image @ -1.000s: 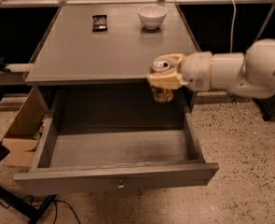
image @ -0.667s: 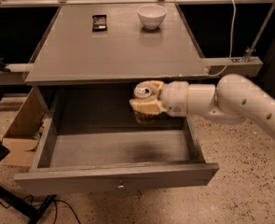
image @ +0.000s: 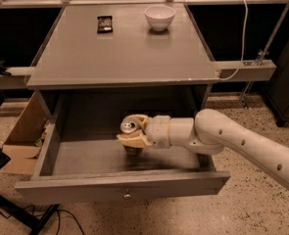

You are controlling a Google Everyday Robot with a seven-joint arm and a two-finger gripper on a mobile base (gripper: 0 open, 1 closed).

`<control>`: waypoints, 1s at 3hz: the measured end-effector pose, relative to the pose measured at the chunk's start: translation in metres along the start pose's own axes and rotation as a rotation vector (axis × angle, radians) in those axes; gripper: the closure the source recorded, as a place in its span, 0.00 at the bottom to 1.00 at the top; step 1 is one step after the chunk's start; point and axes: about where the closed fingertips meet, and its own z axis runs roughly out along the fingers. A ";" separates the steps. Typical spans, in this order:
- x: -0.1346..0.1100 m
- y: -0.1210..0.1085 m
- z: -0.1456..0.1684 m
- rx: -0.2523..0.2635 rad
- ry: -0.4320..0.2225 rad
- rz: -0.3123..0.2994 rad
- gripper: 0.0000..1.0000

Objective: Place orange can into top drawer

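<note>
Gripper (image: 132,137) sits inside the open top drawer (image: 85,161), jaws closed on the upright orange can (image: 130,127) at or just above the drawer floor; transport looks done, release and retreat not yet.

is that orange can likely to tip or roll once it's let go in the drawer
Probably stable: the orange can stands upright in the gripper, low inside the top drawer, over its flat floor. On its side it would likely roll, being round.

Dim overhead light; jaws clasping orange can (image: 130,128) in shadowed top drawer (image: 75,191)
</note>
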 end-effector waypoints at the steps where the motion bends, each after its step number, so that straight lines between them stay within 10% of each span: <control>1: 0.004 0.001 0.003 -0.002 0.001 -0.001 0.82; 3: 0.004 0.001 0.003 -0.002 0.001 -0.001 0.36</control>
